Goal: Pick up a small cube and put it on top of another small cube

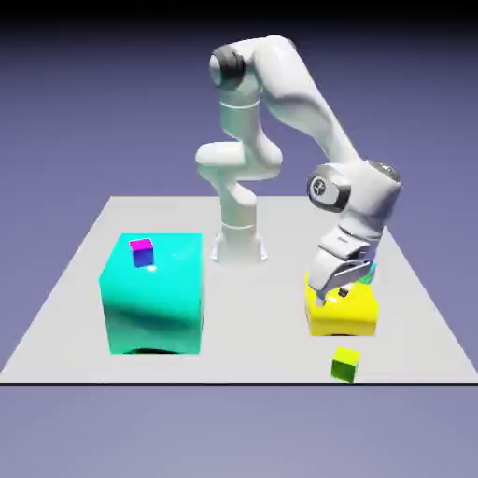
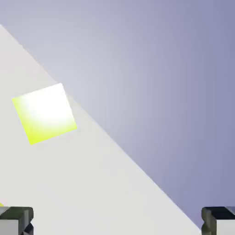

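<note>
The small cube, lime-green with a yellowish top, lies on the table near its front edge, towards the exterior view's right. The hand view shows it as a bright yellow-green square at the upper left, well away from the fingertips. My gripper hangs tilted just over a big yellow block, behind the small cube. It is open, and in the hand view the gripper has only bare table between its two tips. A small magenta cube sits on top of a big cyan block.
The big cyan block stands on the exterior view's left half of the table. A sliver of something teal shows behind the hand, mostly hidden. In the hand view the table edge runs diagonally, with backdrop beyond it.
</note>
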Controlling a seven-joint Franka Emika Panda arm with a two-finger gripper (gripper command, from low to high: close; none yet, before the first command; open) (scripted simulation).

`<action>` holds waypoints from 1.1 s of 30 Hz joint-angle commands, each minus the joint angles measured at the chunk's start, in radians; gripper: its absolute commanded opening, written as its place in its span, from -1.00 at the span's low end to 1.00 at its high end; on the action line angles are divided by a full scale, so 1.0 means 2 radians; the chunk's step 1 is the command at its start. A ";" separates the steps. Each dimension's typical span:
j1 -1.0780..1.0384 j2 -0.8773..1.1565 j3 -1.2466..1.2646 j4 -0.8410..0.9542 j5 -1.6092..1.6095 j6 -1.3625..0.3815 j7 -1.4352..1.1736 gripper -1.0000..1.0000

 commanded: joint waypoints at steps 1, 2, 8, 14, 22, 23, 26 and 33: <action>0.000 0.018 0.010 0.016 -0.011 -0.019 -0.001 0.00; 0.000 0.036 0.019 0.032 -0.021 -0.037 -0.001 0.00; 0.001 0.145 0.076 0.127 -0.085 -0.149 -0.006 0.00; 0.001 0.254 0.134 0.223 -0.149 -0.261 -0.010 0.00; 0.001 0.399 0.210 0.350 -0.234 -0.410 -0.015 0.00; 0.001 0.405 0.214 0.356 -0.238 -0.416 -0.016 0.00; -0.019 0.413 0.205 0.320 -0.249 -0.386 -0.003 0.00; -0.005 0.408 0.211 0.344 -0.241 -0.407 -0.012 -1.00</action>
